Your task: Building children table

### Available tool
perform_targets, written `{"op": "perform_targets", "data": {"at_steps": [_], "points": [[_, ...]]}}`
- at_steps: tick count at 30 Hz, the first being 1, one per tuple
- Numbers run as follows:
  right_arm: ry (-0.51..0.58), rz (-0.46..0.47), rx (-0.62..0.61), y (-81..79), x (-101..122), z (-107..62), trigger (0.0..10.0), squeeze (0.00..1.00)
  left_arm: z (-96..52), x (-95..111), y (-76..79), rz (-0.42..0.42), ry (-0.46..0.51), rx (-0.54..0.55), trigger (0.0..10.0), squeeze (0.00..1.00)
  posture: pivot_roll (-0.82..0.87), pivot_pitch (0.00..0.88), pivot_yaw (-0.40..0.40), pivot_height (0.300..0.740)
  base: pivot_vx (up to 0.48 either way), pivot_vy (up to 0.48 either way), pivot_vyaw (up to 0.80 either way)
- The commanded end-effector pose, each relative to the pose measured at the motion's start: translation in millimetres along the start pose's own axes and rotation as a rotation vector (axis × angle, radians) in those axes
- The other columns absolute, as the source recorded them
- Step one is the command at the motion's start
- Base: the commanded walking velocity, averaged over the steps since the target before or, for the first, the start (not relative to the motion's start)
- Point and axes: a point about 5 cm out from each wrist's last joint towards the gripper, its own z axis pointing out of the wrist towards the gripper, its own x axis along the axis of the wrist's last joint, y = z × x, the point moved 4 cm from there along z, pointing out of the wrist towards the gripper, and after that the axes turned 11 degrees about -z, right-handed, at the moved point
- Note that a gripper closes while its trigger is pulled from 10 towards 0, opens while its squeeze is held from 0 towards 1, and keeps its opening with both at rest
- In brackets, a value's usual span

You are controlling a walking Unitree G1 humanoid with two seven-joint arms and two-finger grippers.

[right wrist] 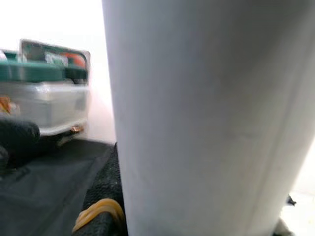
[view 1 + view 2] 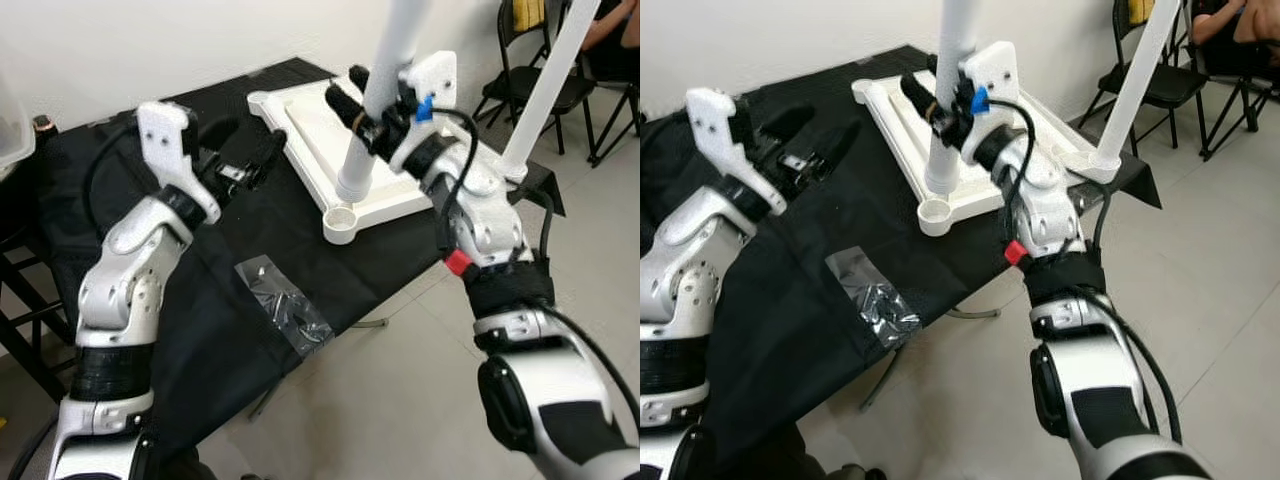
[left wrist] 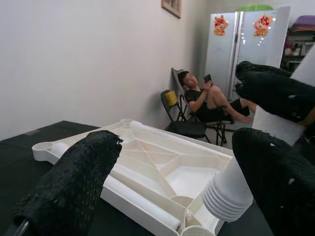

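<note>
With one leg already standing at the near right corner of the upturned white tabletop, my right gripper clamps a second leg just short of the near socket, while my left gripper waits open and empty beside it.

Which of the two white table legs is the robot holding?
The nearer leg, gripped by the right gripper over the tabletop's front corner socket. The other leg stands alone at the near right corner.
</note>
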Motion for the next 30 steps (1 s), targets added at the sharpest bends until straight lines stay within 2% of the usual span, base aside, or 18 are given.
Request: {"op": "perform_targets", "data": {"at_steps": [1,4,7,11,15,17,19,23,26,27,29,30], "points": [[0.028,0.015,0.031,-6.3,8,2.2,10.0,0.00,-6.8,-3,-3.4,-0.006,-0.003,0.033,10.0,0.00,0.00,0.135,0.035,0.740,0.352,0.000,0.00],[0.026,-0.012,0.116,-15.2,10,-4.5,10.0,0.00,-17.5,-17,-0.6,-0.037,-0.027,0.057,10.0,0.00,-0.01,0.139,0.033,0.740,0.359,0.000,0.53],[0.052,0.014,0.118,-15.9,15,-6.6,10.0,0.00,-22.0,-22,1.2,-0.057,-0.036,0.065,10.0,0.00,-0.01,0.139,0.033,0.740,0.364,0.000,0.80],[-0.023,-0.013,0.115,-13.7,4,-9.8,10.0,0.00,-26.0,-29,6.7,-0.073,-0.050,0.066,10.0,0.00,-0.02,0.139,0.025,0.740,0.377,0.000,0.20],[-0.025,-0.021,0.114,-14.6,3,-12.9,10.0,0.00,-28.2,-34,10.9,-0.101,-0.055,0.070,10.0,0.00,-0.02,0.138,0.023,0.740,0.374,0.000,0.30],[-0.073,-0.065,0.139,-18.5,-2,-15.4,10.0,0.00,-30.1,-38,13.5,-0.122,-0.062,0.076,10.0,0.00,-0.02,0.139,0.025,0.740,0.000,0.000,0.00],[-0.082,-0.065,0.170,-22.4,-5,-18.5,10.0,0.00,-33.0,-45,18.9,-0.141,-0.086,0.064,10.0,0.00,-0.02,0.139,0.026,0.740,0.000,0.000,0.00],[-0.073,-0.021,0.259,-30.2,-1,-27.8,10.0,0.00,-44.8,-69,33.3,-0.128,-0.172,0.038,10.0,0.00,-0.02,0.145,0.028,0.740,0.000,0.000,0.00],[-0.069,-0.002,0.306,-32.7,1,-31.2,10.0,0.00,-50.2,-76,36.4,-0.128,-0.193,0.038,10.0,0.00,-0.02,0.152,0.027,0.740,0.000,0.000,0.00],[-0.060,0.029,0.347,-34.1,4,-34.3,10.0,0.00,-55.8,-82,38.7,-0.121,-0.209,0.038,10.0,0.00,-0.02,0.161,0.024,0.740,0.000,0.000,0.00],[-0.043,0.073,0.396,-33.0,9,-38.0,10.0,0.00,-65.8,-90,40.5,-0.118,-0.230,0.041,10.0,0.00,-0.02,0.172,0.021,0.740,0.000,-0.480,0.00],[-0.043,0.073,0.396,-33.0,9,-38.0,10.0,0.00,-65.8,-90,40.5,-0.118,-0.230,0.041,10.0,0.00,-0.02,0.172,0.021,0.740,0.000,-0.480,0.00]]}}
